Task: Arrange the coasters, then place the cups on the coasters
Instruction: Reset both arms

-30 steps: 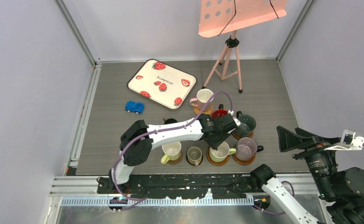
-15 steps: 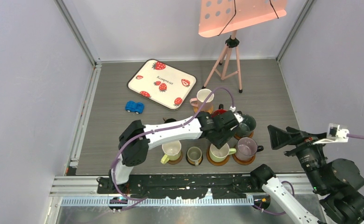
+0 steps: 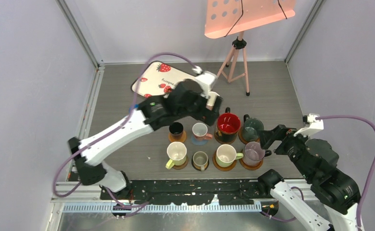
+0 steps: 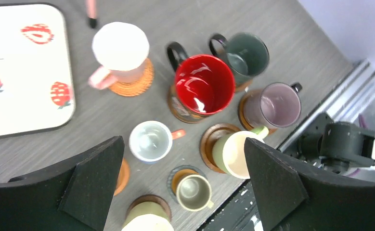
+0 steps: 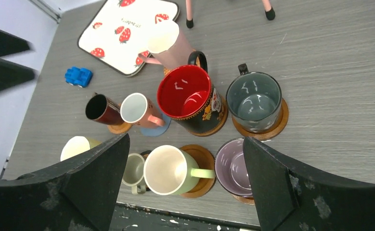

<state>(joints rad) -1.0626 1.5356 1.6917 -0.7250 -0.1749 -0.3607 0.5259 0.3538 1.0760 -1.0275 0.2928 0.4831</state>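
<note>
Two rows of cups stand on coasters. The back row holds a small black cup [image 3: 176, 129], a salmon cup [image 3: 200, 130] on a blue coaster [image 5: 152, 130], a large red-inside mug [image 3: 228, 124] and a teal mug [image 3: 252, 127]. In front are a cream cup [image 3: 176, 154], a small grey cup [image 3: 200, 159], a yellow-green cup [image 3: 226, 155] and a mauve cup [image 3: 252, 153]. A pink mug [image 4: 120, 48] sits on a woven coaster [image 4: 139, 84] behind them. My left gripper [image 3: 207, 109] [image 4: 183, 139] hangs open and empty high above the rows. My right gripper [image 3: 268, 137] [image 5: 186, 138] is open, right of the mauve cup.
The strawberry-print tray [image 3: 149, 79] lies at the back left, partly hidden by my left arm. A blue toy car [image 5: 79, 76] sits near it. A pink tripod stand [image 3: 236, 60] rises at the back centre. Metal rails run along the table's left and near edges.
My left gripper opened and rose up and back from between the cups, uncovering the salmon cup on the blue coaster. My right arm swung left toward the mauve cup.
</note>
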